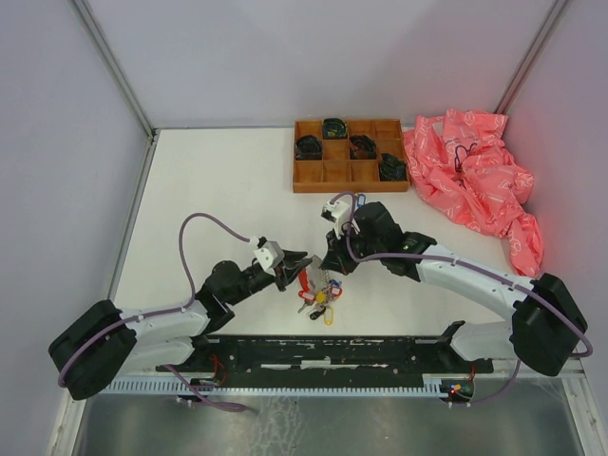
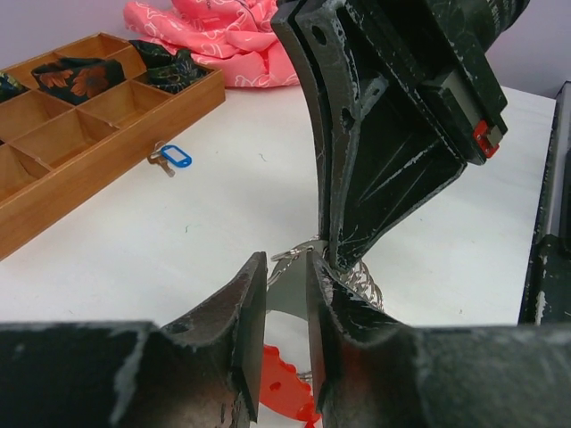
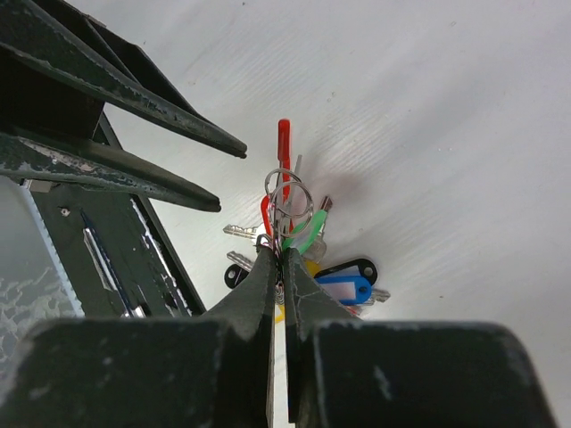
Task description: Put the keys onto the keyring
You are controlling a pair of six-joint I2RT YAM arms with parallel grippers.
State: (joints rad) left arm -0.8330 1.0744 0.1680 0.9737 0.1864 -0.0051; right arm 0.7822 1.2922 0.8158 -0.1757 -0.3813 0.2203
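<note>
Keyring (image 3: 287, 201) and most keys (image 3: 343, 287) we are pinching in the right gripper (image 3: 282, 255); left gripper (image 2: 285, 264) gaping, empty; blue-tagged key (image 2: 176, 158) lying loose.

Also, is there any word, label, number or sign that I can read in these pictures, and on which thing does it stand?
No text can be read.
The pink bag has pale print, too blurred to read.
The tags on the keys show no legible writing.
</note>
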